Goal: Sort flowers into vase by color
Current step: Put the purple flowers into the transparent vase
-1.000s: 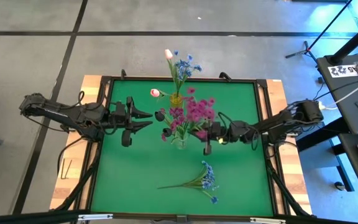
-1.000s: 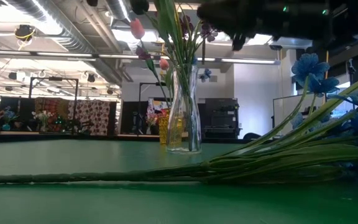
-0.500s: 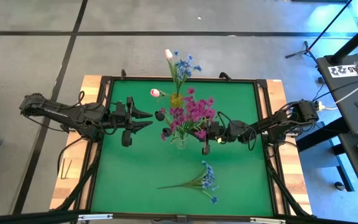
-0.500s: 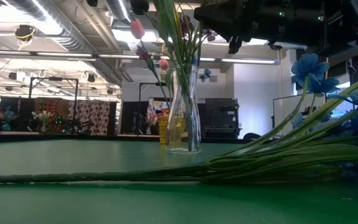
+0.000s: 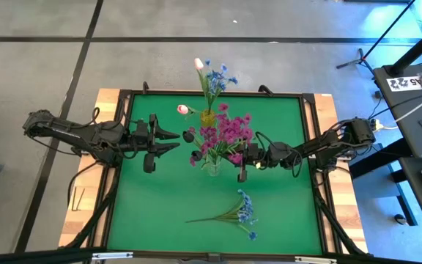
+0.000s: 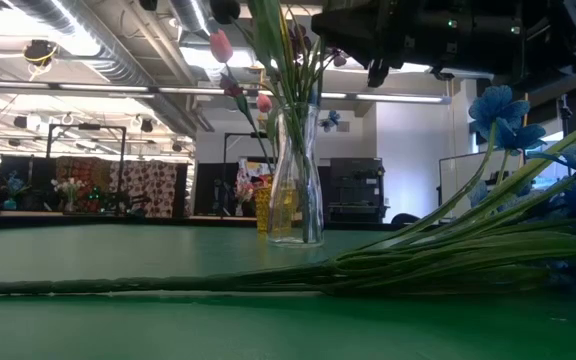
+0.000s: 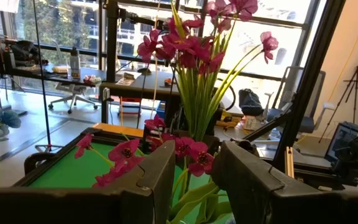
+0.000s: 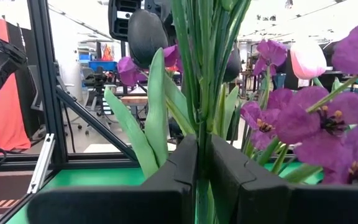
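Note:
A clear glass vase [image 5: 212, 168] stands at mid table and holds a magenta bunch [image 5: 228, 132], with dark buds [image 5: 189, 136] and a pink tulip [image 5: 183, 109] at its left. The tulip's stem stands in the yellow vase behind. My right gripper [image 5: 242, 163] is at the bunch's right side, shut on its green stems. My left gripper [image 5: 176, 139] is open and empty, left of the vase, and the bunch shows beyond its fingers [image 7: 194, 168]. A yellow vase [image 5: 208, 117] behind holds blue blossoms and a pale tulip. A blue spray [image 5: 234, 214] lies flat on the mat, near side. My right gripper pinches the magenta bunch's green stems [image 8: 202, 118] between its two fingers, below the blossoms. The fingers come level from the table's right side and lie across the upright stems. The stems run down toward the clear vase.
The green mat [image 5: 145, 205] has a raised black frame along its edges. The blue spray's long stem [image 6: 148, 287] stretches across the near part of the mat. Open mat lies near left and near right.
My right gripper has hardly moved, with the stems between its fingers. The bunch stays upright in the vase.

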Tool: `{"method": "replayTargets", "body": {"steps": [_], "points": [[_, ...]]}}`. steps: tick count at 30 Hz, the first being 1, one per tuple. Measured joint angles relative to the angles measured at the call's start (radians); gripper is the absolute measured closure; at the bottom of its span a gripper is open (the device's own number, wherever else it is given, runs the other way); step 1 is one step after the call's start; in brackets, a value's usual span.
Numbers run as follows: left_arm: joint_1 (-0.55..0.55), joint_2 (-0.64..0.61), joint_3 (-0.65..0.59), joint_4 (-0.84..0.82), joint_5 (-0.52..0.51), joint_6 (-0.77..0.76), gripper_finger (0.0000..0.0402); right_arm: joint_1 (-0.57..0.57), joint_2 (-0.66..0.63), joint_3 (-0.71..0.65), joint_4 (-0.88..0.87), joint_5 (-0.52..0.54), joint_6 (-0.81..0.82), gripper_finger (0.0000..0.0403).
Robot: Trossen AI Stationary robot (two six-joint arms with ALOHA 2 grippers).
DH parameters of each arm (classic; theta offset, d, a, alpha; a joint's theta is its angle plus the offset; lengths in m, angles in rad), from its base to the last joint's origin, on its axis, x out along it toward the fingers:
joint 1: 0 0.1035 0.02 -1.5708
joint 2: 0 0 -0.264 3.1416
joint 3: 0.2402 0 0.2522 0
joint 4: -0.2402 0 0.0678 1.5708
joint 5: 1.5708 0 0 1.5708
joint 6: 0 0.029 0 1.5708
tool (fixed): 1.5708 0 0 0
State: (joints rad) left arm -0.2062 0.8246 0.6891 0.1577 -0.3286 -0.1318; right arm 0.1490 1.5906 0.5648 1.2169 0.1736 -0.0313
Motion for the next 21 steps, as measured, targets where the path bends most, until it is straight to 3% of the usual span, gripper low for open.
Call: {"method": "replayTargets", "body": {"steps": [21], "points": [[0.000,0.000,0.000,-0.025,0.000,-0.023,0.0276,-0.001,0.032,0.090,-0.131,-0.002,-0.050,0.0372]]}}
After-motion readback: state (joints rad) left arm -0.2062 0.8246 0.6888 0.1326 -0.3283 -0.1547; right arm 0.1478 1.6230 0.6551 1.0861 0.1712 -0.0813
